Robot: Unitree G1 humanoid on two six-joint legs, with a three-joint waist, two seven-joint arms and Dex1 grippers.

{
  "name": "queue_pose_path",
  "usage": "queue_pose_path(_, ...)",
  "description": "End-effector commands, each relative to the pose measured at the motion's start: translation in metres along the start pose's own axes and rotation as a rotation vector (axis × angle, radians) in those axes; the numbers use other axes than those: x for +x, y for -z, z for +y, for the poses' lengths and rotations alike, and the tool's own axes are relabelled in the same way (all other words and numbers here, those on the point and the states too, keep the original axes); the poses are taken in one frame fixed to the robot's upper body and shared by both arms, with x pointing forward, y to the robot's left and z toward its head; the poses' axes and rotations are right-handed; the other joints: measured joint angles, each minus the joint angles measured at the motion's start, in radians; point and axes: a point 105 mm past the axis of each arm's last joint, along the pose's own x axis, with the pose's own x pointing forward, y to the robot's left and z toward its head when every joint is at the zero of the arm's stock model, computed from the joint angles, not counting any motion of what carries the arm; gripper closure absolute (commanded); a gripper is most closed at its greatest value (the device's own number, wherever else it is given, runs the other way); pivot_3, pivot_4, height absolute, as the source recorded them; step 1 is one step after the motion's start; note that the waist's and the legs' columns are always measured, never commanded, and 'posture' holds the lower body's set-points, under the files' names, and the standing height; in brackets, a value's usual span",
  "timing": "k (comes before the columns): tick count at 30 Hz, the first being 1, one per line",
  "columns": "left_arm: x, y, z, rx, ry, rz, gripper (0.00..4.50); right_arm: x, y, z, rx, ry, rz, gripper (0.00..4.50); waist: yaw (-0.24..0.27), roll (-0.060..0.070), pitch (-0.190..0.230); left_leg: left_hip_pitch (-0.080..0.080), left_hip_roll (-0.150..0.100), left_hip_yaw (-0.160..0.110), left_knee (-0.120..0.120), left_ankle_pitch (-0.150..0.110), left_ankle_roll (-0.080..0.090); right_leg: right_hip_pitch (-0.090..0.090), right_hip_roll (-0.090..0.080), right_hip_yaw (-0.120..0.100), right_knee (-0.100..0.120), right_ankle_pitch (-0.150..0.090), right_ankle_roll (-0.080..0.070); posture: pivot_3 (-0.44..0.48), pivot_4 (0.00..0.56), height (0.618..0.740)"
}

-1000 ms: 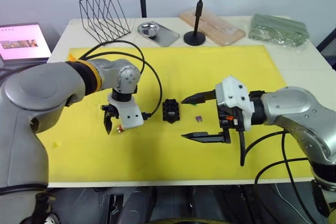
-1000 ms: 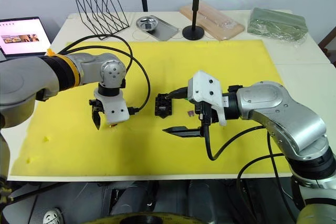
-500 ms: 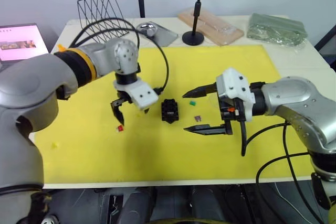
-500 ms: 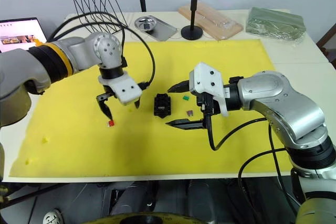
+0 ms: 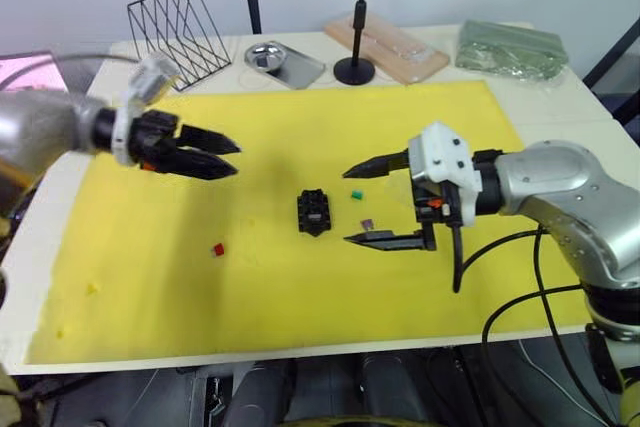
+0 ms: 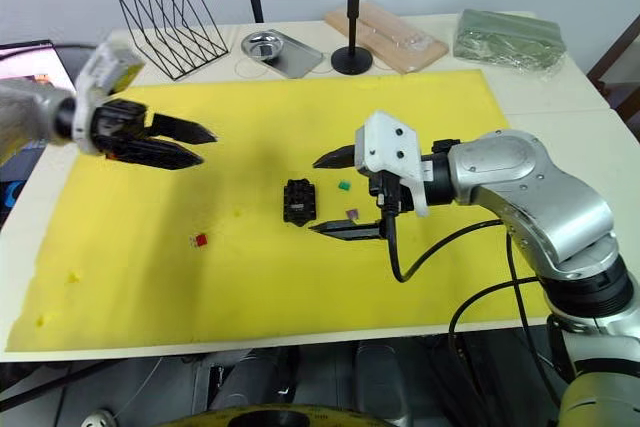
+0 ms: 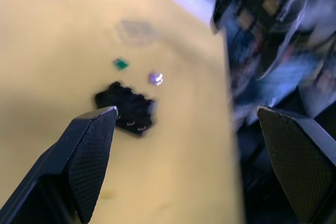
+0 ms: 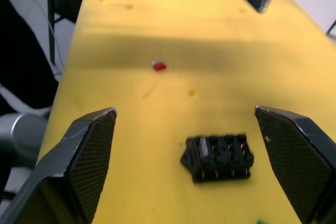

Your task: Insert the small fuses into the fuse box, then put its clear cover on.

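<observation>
- Yellow mat [image 5: 420, 127] covers your table in the head view. The fuse box [image 5: 313, 212] sits mid-mat, a green fuse [image 5: 356, 194] and purple fuse [image 5: 367, 224] just to its right, a red fuse [image 5: 218, 249] well to its left.
- Your right gripper [image 5: 366, 204] is spread wide above the table.
- Your left gripper [image 5: 222, 150] hovers empty, fully open.
- Left wrist view: fingers [image 7: 89, 150] wide apart.
- Right wrist view: the box lies between spread fingers [image 8: 86, 156].

Yellow mat [image 5: 300, 277] covers tabletop. Fuse box [image 5: 313, 213] black. Loose fuses: red [image 5: 218, 249], green [image 5: 356, 194], purple [image 5: 368, 224]. Wire rack [image 5: 178, 20] black at far left corner.
</observation>
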Motion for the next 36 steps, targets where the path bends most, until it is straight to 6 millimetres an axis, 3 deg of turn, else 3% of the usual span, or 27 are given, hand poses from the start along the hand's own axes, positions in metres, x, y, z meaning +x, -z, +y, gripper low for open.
queue_pose_path(1,-0.017,0.009,-0.012,-0.174,-0.077,-0.036,0.02,0.004,-0.007,0.001,-0.046,-0.022,-0.032,0.0,0.007,0.0,0.0,0.0,0.0,0.0,0.0,0.0,0.0,0.0,0.0,0.0,0.0,0.0,0.0,0.0,0.15,0.74)
queue_pose_path(6,-0.028,0.043,-0.007,-0.336,-0.118,0.019,0.02,0.011,-0.004,0.0,-0.063,-0.063,-0.048,0.0,0.034,0.0,0.0,0.006,-0.001,0.001,0.0,-0.001,0.002,0.006,-0.001,0.0,-0.003,0.0,-0.001,0.0,0.15,0.74)
queue_pose_path(10,-0.023,0.067,0.006,-0.388,-0.117,0.132,0.02,0.017,-0.002,0.005,-0.073,-0.1,-0.06,0.0,0.039,0.0,0.0,0.013,-0.001,0.002,-0.002,-0.002,0.002,0.014,-0.001,0.0,-0.006,0.0,-0.001,0.0,0.15,0.74)
queue_pose_path(13,-0.017,0.07,0.023,-0.422,-0.118,0.152,0.02,0.022,-0.002,0.008,-0.077,-0.119,-0.066,0.0,0.037,0.0,0.0,0.014,-0.001,0.006,-0.002,-0.002,0.002,0.014,-0.001,0.0,-0.005,0.0,-0.001,0.0,0.15,0.74)
queue_pose_path(22,-0.004,0.08,0.047,-0.418,-0.091,0.287,0.02,0.027,-0.006,0.016,-0.072,-0.124,-0.071,0.0,0.027,0.0,0.0,0.013,0.001,0.007,-0.002,-0.003,0.002,0.01,0.0,0.001,-0.004,0.0,-0.002,0.0,0.15,0.74)
queue_pose_path(36,0.012,0.088,0.058,-0.411,-0.066,0.32,0.02,0.023,-0.012,0.016,-0.057,-0.111,-0.057,0.0,0.032,0.0,0.0,0.013,0.0,0.007,-0.002,-0.004,0.003,0.011,-0.001,0.001,-0.003,0.0,-0.002,0.0,0.15,0.74)
